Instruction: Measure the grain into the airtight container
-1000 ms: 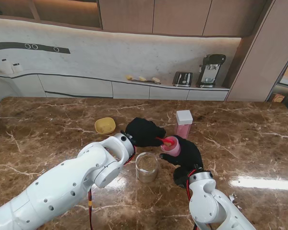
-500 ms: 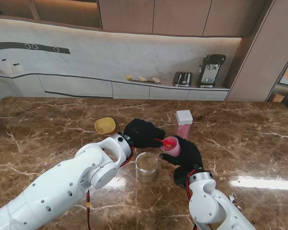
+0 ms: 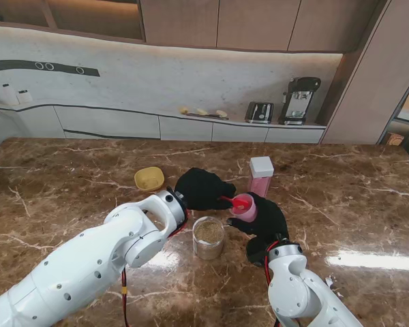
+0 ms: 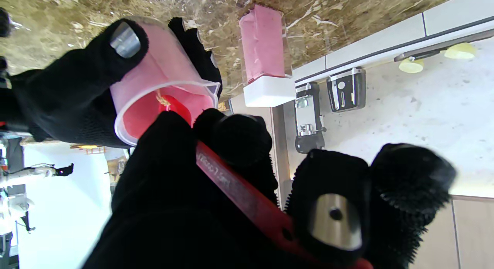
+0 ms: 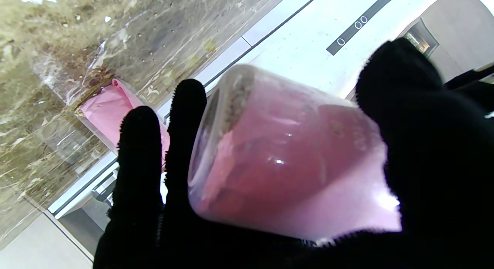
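Gripping a red spoon (image 3: pixel 236 201), the left hand (image 3: pixel 203 189) dips its bowl into the pink cup (image 3: pixel 245 208), which the right hand (image 3: pixel 264 221) clasps tilted. A grain jar (image 3: pixel 208 238) stands just nearer to me; the pink lidded container (image 3: pixel 261 176) stands just beyond.

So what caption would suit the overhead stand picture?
Left hand dips a red scoop into the pink cup held by the right hand.

White glossy arms w/ small dark screw holes, red cables at wrists; left hand (image 3: pixel 203 189) & right hand (image 3: pixel 264 219) in black knit gloves, metal discs on fingers (image 4: pixel 335 222).
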Tool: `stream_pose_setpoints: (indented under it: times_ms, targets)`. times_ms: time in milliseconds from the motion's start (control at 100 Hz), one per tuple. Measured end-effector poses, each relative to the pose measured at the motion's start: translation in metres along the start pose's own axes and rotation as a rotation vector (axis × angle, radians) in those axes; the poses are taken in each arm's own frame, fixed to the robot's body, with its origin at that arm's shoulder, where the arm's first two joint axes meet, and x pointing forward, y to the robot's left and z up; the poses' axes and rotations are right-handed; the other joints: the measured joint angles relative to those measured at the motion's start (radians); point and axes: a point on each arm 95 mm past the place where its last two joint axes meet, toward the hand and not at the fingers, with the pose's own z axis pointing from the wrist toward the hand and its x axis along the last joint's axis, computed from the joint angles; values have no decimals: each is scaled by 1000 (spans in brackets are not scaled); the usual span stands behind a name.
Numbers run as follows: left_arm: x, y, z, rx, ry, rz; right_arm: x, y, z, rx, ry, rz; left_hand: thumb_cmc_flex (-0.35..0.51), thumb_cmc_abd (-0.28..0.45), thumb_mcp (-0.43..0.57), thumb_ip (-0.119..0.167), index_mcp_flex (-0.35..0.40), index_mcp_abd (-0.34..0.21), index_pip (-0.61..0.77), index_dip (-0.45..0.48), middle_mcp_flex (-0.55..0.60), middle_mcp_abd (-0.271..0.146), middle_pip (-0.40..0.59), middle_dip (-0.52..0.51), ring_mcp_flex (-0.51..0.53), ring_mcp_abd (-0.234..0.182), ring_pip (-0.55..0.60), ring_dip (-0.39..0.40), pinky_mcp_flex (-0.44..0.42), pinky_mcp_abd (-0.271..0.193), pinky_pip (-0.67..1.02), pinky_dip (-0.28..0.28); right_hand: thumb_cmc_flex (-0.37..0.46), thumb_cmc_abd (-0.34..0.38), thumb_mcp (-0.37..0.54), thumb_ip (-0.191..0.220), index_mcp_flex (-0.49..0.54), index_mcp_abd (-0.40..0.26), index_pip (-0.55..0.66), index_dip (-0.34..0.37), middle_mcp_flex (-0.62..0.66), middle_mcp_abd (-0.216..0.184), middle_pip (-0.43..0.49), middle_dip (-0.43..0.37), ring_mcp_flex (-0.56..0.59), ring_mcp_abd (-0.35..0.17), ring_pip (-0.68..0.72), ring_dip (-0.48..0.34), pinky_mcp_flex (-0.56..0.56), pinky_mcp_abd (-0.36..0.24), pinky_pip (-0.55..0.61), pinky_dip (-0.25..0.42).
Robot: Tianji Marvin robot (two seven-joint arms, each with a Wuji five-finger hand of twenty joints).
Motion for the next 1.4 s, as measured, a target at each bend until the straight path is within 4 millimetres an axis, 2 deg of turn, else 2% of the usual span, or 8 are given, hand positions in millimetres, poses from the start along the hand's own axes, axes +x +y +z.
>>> stream_pose_setpoints:
  times_ms: [150,300,430,610,880,1020,1160,1400]
  targets:
    - [-2,1,-1,-9,55,-31,-1,0,0,-1,-5,-1,0,0,0,0,0,-2,0,0,0,0,0,0,0,0,0,0,0,0,0,0,0,0,0,0,0,0,0,0,0,0,0,0,0,0,0,0,0,0,0,0]
    - [-9,3,-3,-20,-9,-14,0,0,0,-2,-6,0,-3,0,0,0,0,-4,0,0,0,-2,0,-1,0,0,0,0,0,0,0,0,0,0,0,0,0,0,0,0,0,0,0,0,0,0,0,0,0,0,0,0]
    - [-6,5,-4,-45,65,-44,0,0,0,-1,-5,-1,-3,0,0,0,-11,-10,0,0,0,-3,0,-1,0,0,0,0,0,0,0,0,0,0,0,0,0,0,0,0,0,0,0,0,0,0,0,0,0,0,0,0]
    - [-12,5,-4,-39,-10,-44,0,0,0,-2,-5,-1,-3,0,0,0,-8,-12,0,0,0,-3,0,-1,0,0,0,0,0,0,0,0,0,0,0,0,0,0,0,0,0,0,0,0,0,0,0,0,0,0,0,0]
    - [-21,7,-7,-18,-93,-249,-1,2,1,-7,-6,-3,-3,0,0,0,-7,-12,0,0,0,-4,0,-1,0,0,0,0,0,0,0,0,0,0,0,0,0,0,0,0,0,0,0,0,0,0,0,0,0,-4,0,0]
    - [-27,6,-10,-23,-132,-440,-1,3,1,-10,-6,-4,-3,0,0,0,-6,-12,0,0,0,-4,0,-1,0,0,0,0,0,0,0,0,0,0,0,0,0,0,0,0,0,0,0,0,0,0,0,0,0,-4,0,0]
    - [-38,6,-15,-12,-243,-597,-2,5,1,-20,-8,-4,-1,0,0,0,-6,-12,1,0,0,-4,0,-1,0,0,0,0,0,2,0,0,0,0,0,0,0,0,0,0,0,0,0,0,0,0,0,0,0,-5,0,0]
    - [-76,-2,-31,2,-363,-592,-4,11,-1,-37,-13,-9,-1,0,0,0,-6,-12,1,0,0,-4,0,-1,0,0,0,0,0,9,0,0,0,0,0,0,0,0,0,0,0,0,0,0,0,0,0,0,0,-5,0,0]
